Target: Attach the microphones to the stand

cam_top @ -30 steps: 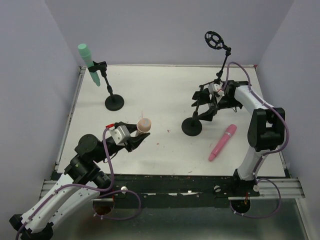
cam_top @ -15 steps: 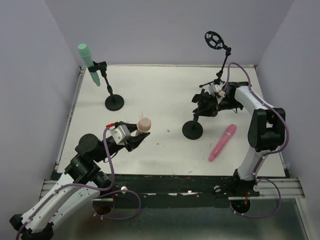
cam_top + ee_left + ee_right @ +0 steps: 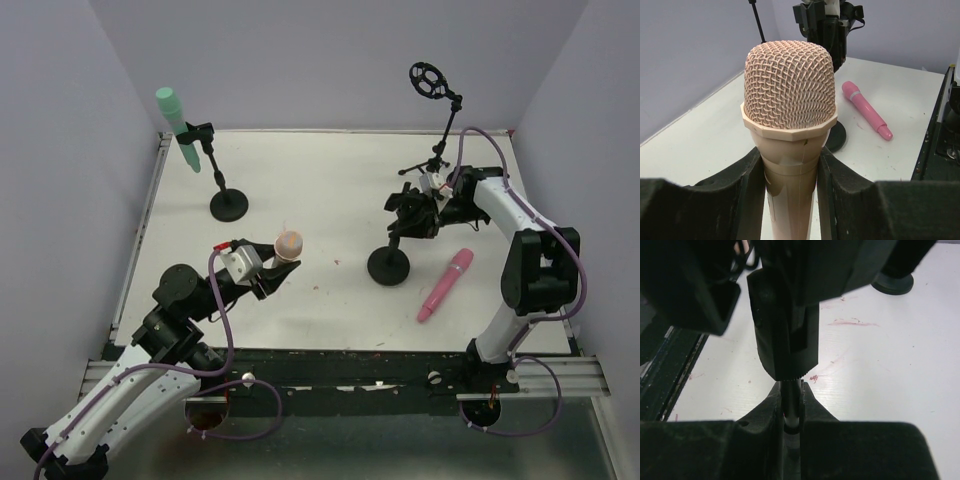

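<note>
My left gripper (image 3: 272, 268) is shut on the peach microphone (image 3: 289, 243), head up, its handle between the pads (image 3: 742, 192). In the left wrist view its mesh head (image 3: 789, 85) fills the centre. My right gripper (image 3: 408, 215) is shut on the thin rod (image 3: 792, 402) of the middle stand, whose round base (image 3: 388, 266) rests on the table; the stand's black clip (image 3: 785, 335) hangs just above the jaws. The pink microphone (image 3: 446, 285) lies flat to the right of that base. The mint green microphone (image 3: 176, 125) sits clipped in the far left stand (image 3: 228, 206).
A taller stand with a ring holder (image 3: 430, 80) rises at the back right, behind my right arm. Grey walls close in the white table (image 3: 320, 180) on three sides. The near edge is a black rail (image 3: 350, 355). The pink microphone (image 3: 866, 110) shows beyond the peach one.
My right gripper has shut on the middle stand's rod, and the stand's base has slid slightly nearer. The left gripper still holds the peach microphone at the same height.
</note>
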